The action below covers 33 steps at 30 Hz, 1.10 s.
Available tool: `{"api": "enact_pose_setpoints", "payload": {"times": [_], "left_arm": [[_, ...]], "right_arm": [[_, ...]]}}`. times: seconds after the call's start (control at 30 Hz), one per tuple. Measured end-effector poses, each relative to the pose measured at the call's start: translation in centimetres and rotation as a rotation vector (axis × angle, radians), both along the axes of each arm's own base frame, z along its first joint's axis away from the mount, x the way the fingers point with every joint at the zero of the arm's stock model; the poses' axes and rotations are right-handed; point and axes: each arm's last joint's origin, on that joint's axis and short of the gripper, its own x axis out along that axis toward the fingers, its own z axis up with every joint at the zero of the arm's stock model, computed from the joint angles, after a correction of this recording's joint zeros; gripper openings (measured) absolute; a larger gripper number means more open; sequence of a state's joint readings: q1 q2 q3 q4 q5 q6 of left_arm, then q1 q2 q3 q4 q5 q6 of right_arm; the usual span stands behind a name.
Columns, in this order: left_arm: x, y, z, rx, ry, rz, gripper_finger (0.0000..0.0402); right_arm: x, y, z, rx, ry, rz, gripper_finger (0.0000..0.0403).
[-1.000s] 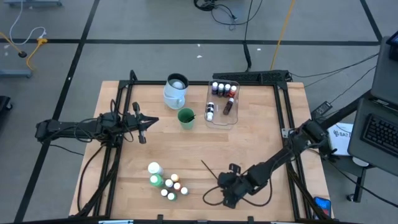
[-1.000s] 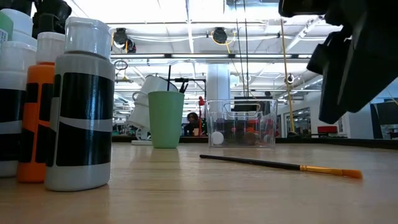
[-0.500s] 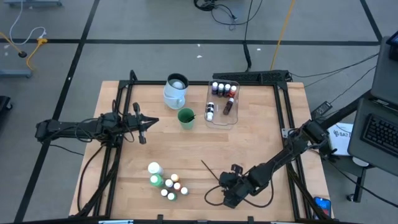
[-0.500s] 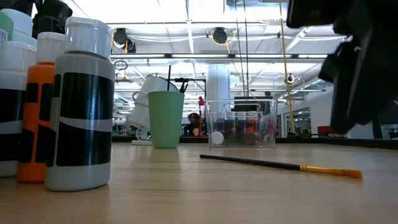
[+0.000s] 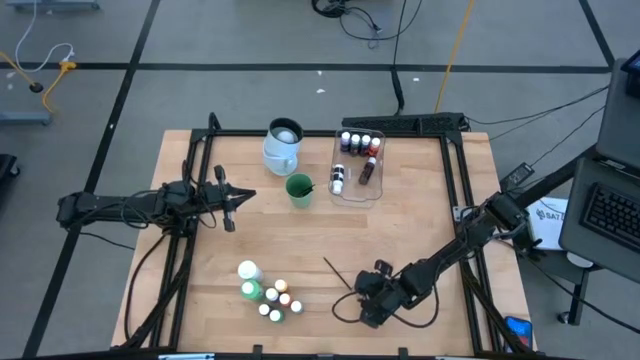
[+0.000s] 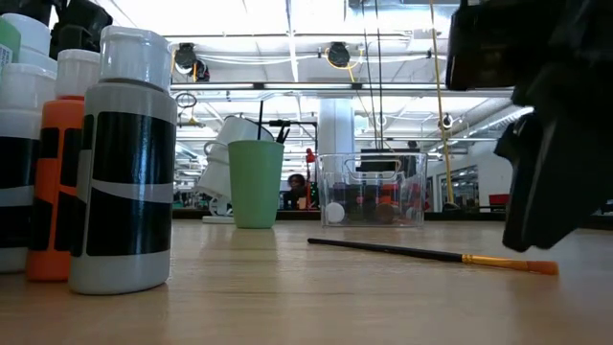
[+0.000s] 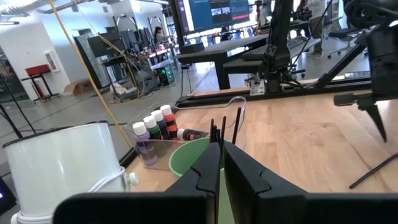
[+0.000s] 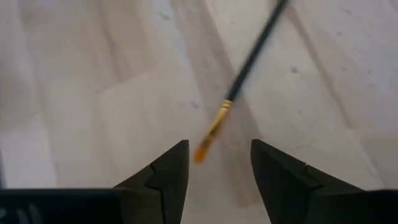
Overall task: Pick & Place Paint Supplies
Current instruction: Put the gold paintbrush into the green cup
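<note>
A thin dark-handled brush [image 5: 337, 272] with an orange bristle tip [image 8: 202, 152] lies flat on the table near its front edge; it also shows in the low view [image 6: 421, 253]. My right gripper [image 8: 217, 163] is open and low over the tip, one finger on each side, touching nothing. It also shows in the high view [image 5: 363, 288]. Tiny paint bottles [image 5: 274, 300] and two larger bottles [image 5: 249, 279] stand at the front left. My left gripper [image 5: 236, 197] is shut and empty, left of the green cup [image 5: 298, 189].
A clear tub [image 5: 377, 186] holding several small bottles stands at the back right. A pale-blue jug [image 5: 283, 146] stands beside the green cup, which holds dark brushes [image 7: 237, 127]. Black frame rails [image 5: 456, 180] run along the table's sides.
My right gripper has gone down toward the table and a little toward the far edge, closing in on the brush's bristle end. The brush has stayed where it was.
</note>
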<state>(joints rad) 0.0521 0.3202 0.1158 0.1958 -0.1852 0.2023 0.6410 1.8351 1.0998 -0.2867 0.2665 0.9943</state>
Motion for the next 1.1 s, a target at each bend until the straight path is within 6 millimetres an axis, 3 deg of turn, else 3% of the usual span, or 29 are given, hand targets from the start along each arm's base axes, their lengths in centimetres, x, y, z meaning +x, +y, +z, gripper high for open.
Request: {"api": "enact_pose_setpoints", "payload": {"times": [0.2, 0.37, 0.6, 1.1], "left_arm": [[0.0, 0.0, 0.0, 0.01, 0.003, 0.0, 0.0026], [0.0, 0.0, -0.1, 0.006, 0.013, 0.0, 0.0026], [0.0, 0.0, -0.1, 0.004, 0.014, 0.0, 0.0026], [0.0, 0.0, -0.1, 0.005, 0.014, 0.0, 0.0026]], "right_arm": [[0.1, -0.3, -0.6, 0.003, -0.057, 0.01, 0.0164], [1.3, 0.1, -1.1, 0.013, -0.101, 0.03, 0.0164], [2.4, 0.6, -2.3, -0.043, 0.01, -0.047, 0.0164], [0.5, -1.6, -3.3, -0.166, 0.274, -0.187, 0.0163]]}}
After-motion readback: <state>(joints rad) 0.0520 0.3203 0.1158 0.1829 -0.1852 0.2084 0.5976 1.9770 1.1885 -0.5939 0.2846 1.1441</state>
